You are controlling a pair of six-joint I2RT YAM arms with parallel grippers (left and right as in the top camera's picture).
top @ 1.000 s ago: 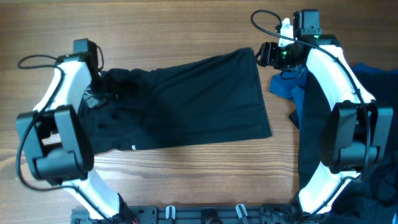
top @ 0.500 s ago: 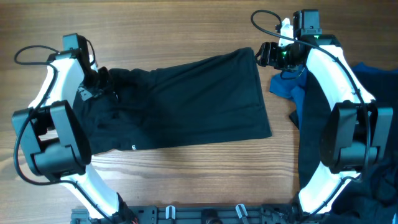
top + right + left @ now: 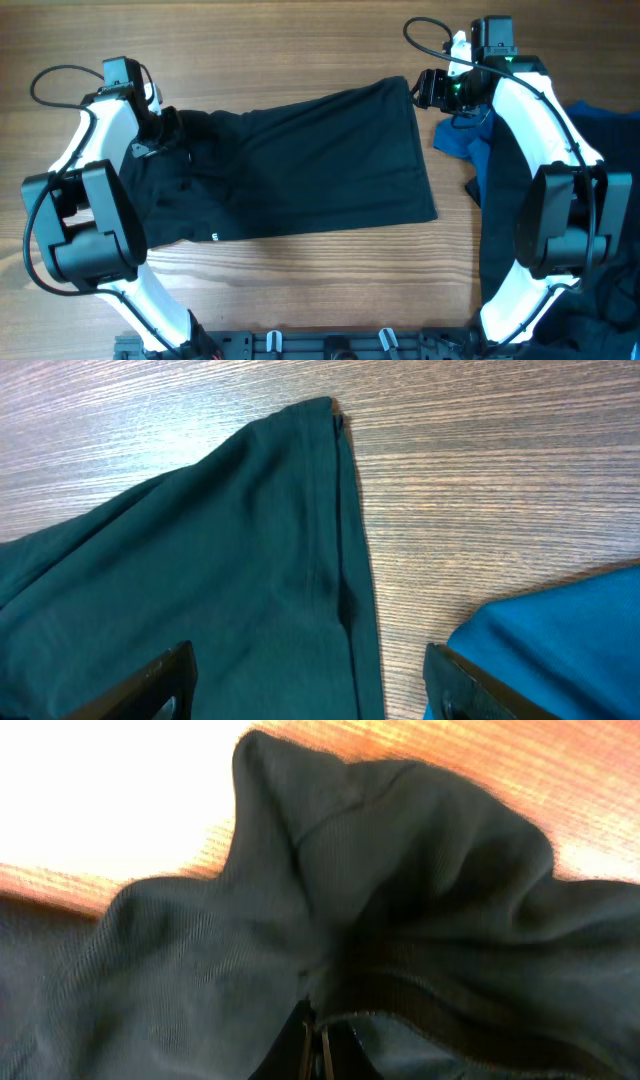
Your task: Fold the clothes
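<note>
- Left arm arches up the left side of the wood-grain tabletop (image 3: 300, 40), with its wrist turned inward toward the cloth.
- Left claw (image 3: 314, 1046) is clenched on a bunched fold at the left end of the black shirt (image 3: 300, 165). In the wrist view the fabric puckers up in a ridge above the pinch.
- The shirt lies spread across the middle of the tabletop, slightly slanted. Its left end is rumpled and its right part is flat.
- A small white print (image 3: 216, 237) shows at the shirt's near edge.
- Right arm reaches up the right side, with its wrist bent inward.
- Right claw (image 3: 310, 680) is released, fingers wide apart over the shirt's far right corner. It does not touch the cloth.
- A blue garment (image 3: 458, 138) lies just right of that corner, with bare wood between them.
- A darker clothes heap (image 3: 605, 150) sits at the far right edge.
</note>
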